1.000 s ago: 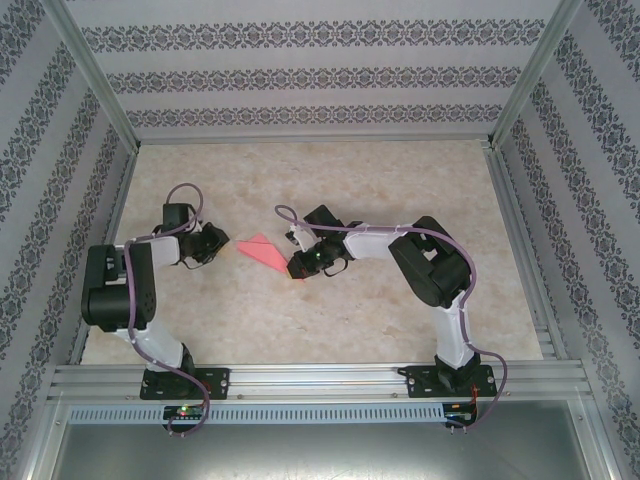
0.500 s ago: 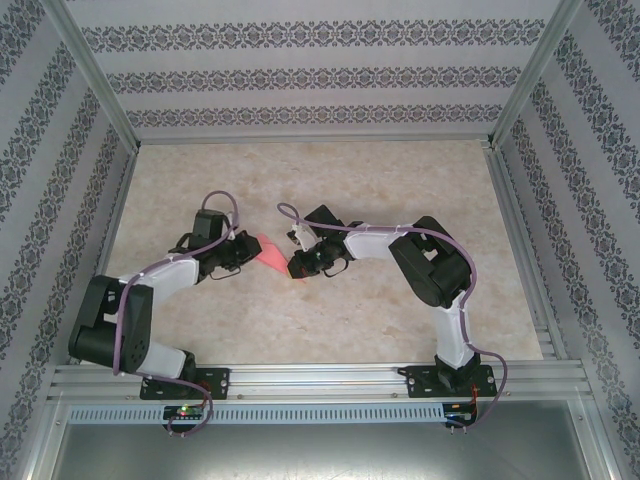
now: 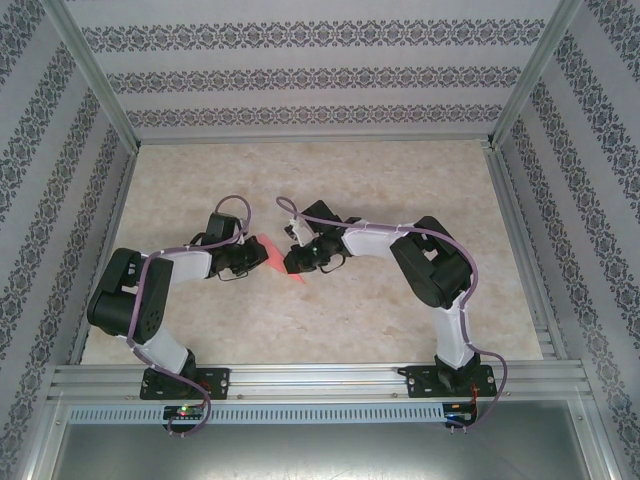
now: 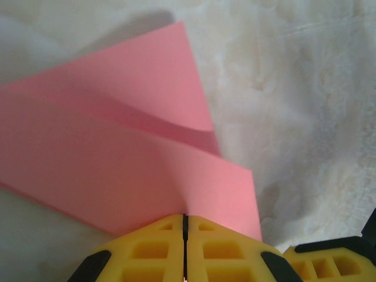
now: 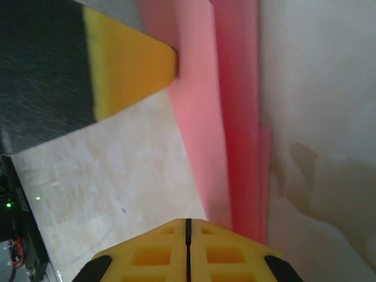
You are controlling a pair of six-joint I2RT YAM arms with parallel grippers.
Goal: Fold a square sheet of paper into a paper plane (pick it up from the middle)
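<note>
The salmon-pink sheet of paper (image 3: 274, 249) lies folded into a narrow pointed shape on the table, between my two grippers. My left gripper (image 3: 257, 259) is shut, its fingertips (image 4: 202, 226) resting against the near edge of a raised flap of the paper (image 4: 117, 164). My right gripper (image 3: 297, 262) is also shut and sits at the paper's other side. In the right wrist view the folded layers (image 5: 235, 117) run past beside the right gripper (image 5: 188, 221), outside its closed jaws. The left gripper's yellow finger (image 5: 129, 64) touches the far edge there.
The marbled tabletop (image 3: 400, 180) is ringed by an aluminium frame (image 3: 310, 378) and patterned walls. Both arms reach inward over the middle, their purple cables looped above them. Open table lies behind and to the right.
My left arm has swung right and forward from the table's left side until its gripper reached the paper. The right gripper has barely moved at the paper's right end.
</note>
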